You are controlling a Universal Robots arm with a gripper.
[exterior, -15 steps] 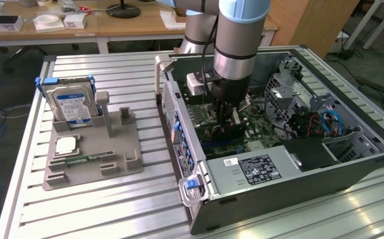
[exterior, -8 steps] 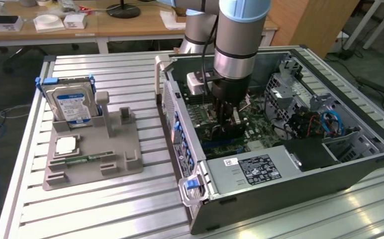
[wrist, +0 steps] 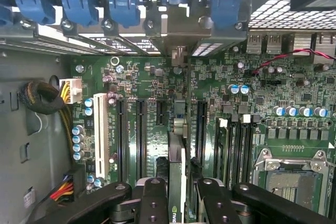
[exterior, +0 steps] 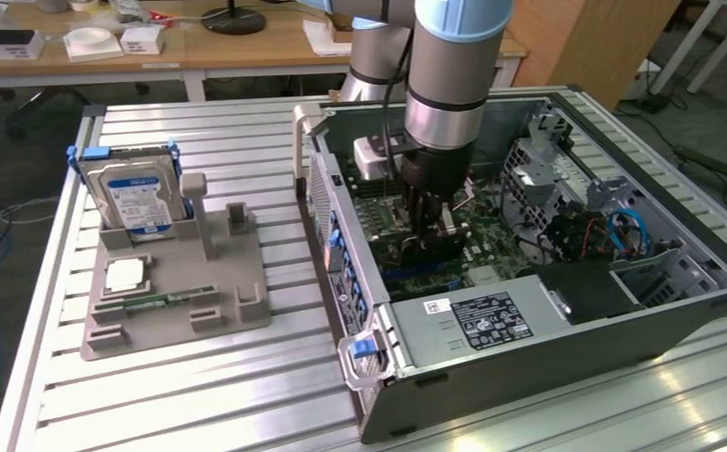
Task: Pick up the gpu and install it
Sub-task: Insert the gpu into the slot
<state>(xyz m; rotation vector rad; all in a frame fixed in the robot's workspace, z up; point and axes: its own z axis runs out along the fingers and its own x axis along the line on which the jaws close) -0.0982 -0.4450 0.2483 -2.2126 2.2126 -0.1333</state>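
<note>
Inside the computer case, the gripper clamps the gpu by its top edge, a sound hold for a stiff, light, seemingly fragile card.

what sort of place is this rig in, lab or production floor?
Probably a robotics lab: slotted aluminium table, cluttered wooden desks behind, and an open PC case where the claw grips the gpu.

The stand with the hard drive sits on the worktop, at the exterior view's left of the computer case. The hand holds the gpu inside it.
</note>
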